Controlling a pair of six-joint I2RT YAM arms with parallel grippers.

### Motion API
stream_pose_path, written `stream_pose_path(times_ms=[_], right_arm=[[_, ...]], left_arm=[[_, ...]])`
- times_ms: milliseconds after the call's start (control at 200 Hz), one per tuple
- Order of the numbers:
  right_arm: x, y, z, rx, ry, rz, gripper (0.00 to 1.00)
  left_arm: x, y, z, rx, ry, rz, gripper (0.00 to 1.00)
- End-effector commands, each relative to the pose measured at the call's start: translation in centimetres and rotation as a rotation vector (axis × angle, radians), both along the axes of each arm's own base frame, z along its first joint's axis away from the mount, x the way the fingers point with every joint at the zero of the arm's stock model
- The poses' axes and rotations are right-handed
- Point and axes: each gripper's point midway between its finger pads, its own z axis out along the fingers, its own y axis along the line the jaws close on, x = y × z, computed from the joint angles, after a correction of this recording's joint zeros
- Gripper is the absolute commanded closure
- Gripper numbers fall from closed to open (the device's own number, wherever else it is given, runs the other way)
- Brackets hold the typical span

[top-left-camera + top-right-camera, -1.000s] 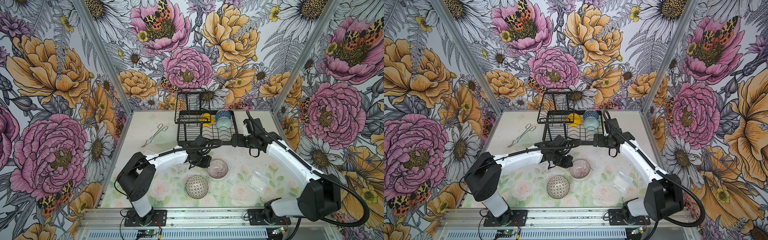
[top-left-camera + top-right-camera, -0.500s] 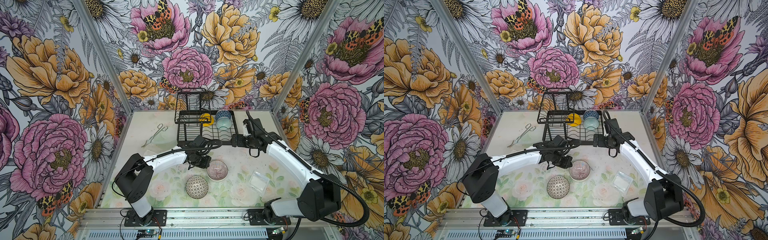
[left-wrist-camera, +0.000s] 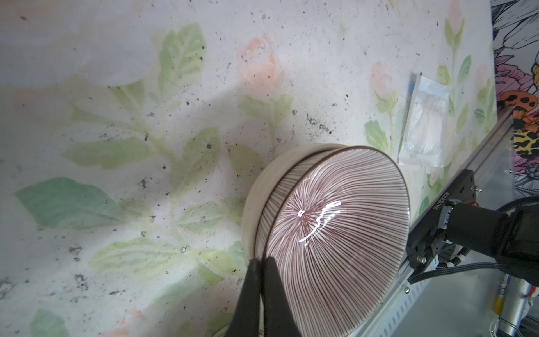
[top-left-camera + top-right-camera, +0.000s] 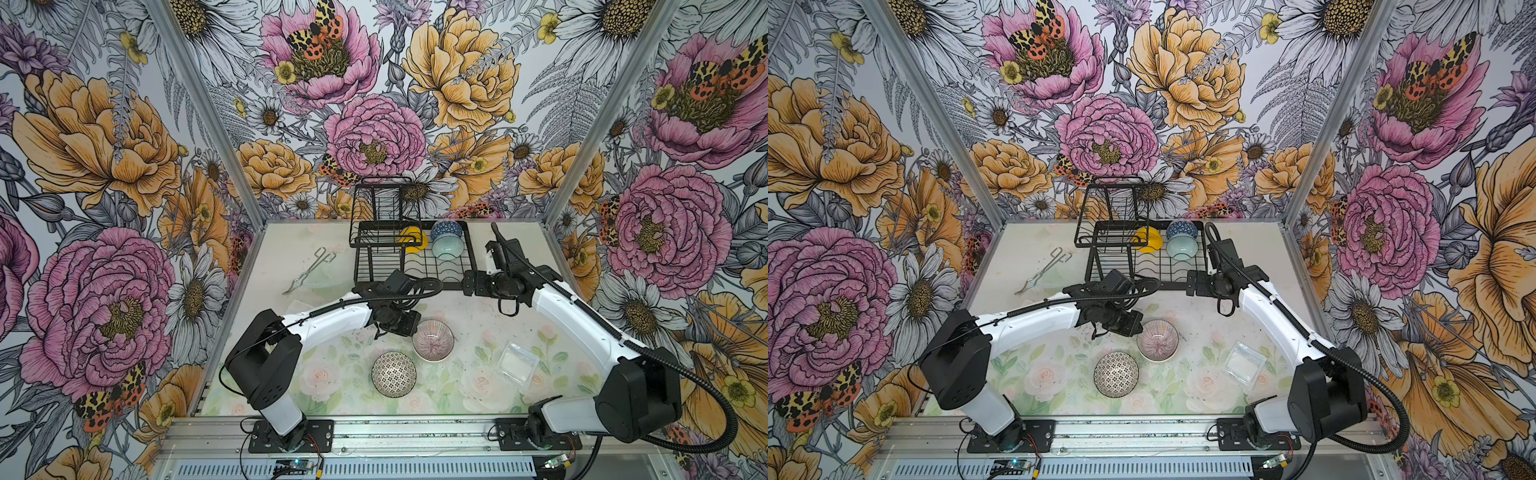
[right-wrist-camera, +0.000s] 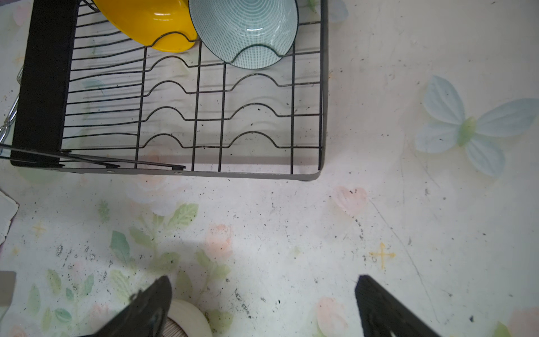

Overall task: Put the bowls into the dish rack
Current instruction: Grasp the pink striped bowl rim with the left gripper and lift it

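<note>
left gripper [image 3: 262, 261] pinches the thin rim of the glossy, round pink-striped bowl [image 3: 335, 227].

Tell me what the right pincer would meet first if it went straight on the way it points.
Probably the bare table in front of the dish rack: the right pincer stands open, aimed down at that patch. The cream bowl lies beside one finger, off the line, though depth is unclear.

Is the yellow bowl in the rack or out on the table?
In. The yellow bowl leans tilted inside the dish rack.
</note>
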Motion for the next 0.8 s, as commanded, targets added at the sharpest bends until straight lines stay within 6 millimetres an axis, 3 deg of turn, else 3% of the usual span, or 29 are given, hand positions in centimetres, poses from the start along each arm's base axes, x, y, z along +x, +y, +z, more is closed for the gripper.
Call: stream_pose_path(times_ms=[0, 796], right_arm=[[0.0, 0.0, -0.2, 0.005, -0.001, 0.007, 0.01], [-0.2, 1.0, 1.0, 0.046, -0.027, 0.067, 0.01]], left_arm=[[1.2, -0.5, 3.2, -0.060, -0.083, 0.001, 1.00], [3.0, 0.0, 7.8, -0.143, -0.164, 0.039, 1.00]])
